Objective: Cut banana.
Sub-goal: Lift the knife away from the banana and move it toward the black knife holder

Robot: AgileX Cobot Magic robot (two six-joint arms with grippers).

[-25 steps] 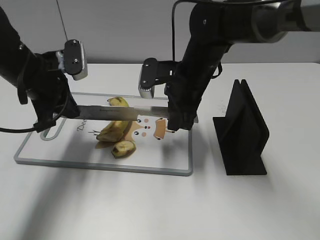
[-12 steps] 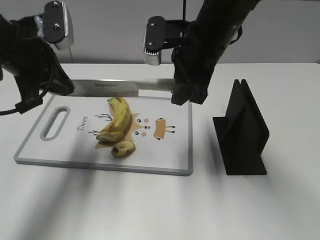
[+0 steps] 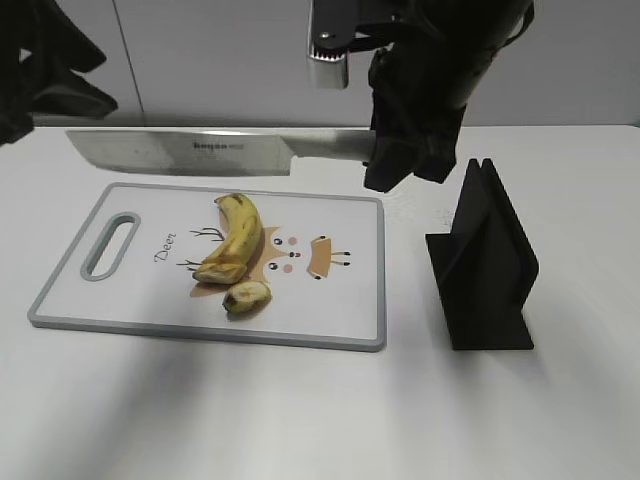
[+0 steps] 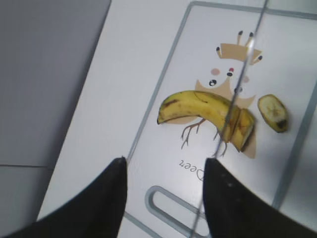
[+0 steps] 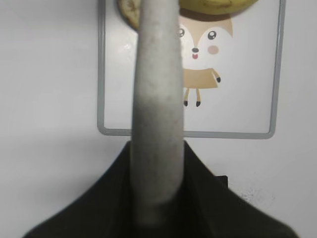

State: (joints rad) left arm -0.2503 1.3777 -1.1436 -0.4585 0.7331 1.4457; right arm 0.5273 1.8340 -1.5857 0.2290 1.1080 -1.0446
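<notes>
The banana [image 3: 238, 235] lies curved on the white cutting board [image 3: 330, 320], with a cut near its lower end. A short cut stub [image 3: 247, 295] lies just in front of it. My right gripper [image 3: 400, 150] is shut on the handle of a large knife [image 3: 190, 152] and holds it level in the air above the board's far edge, blade pointing left. My left gripper [image 3: 70, 100] is open, up at the far left near the blade tip. In the left wrist view the left gripper [image 4: 166, 198] is empty, with the banana [image 4: 198, 104] below it and the blade's edge [image 4: 233, 109] crossing it.
A black knife stand [image 3: 485, 260] stands on the table right of the board. The board has a handle slot [image 3: 108, 245] at its left end and a deer drawing [image 3: 300, 255] in the middle. The grey knife handle [image 5: 156, 114] runs down the middle of the right wrist view.
The knife has risen from the banana to well above the board. Both arms moved up. The left gripper has come away from the blade's tip, up and to the left.
</notes>
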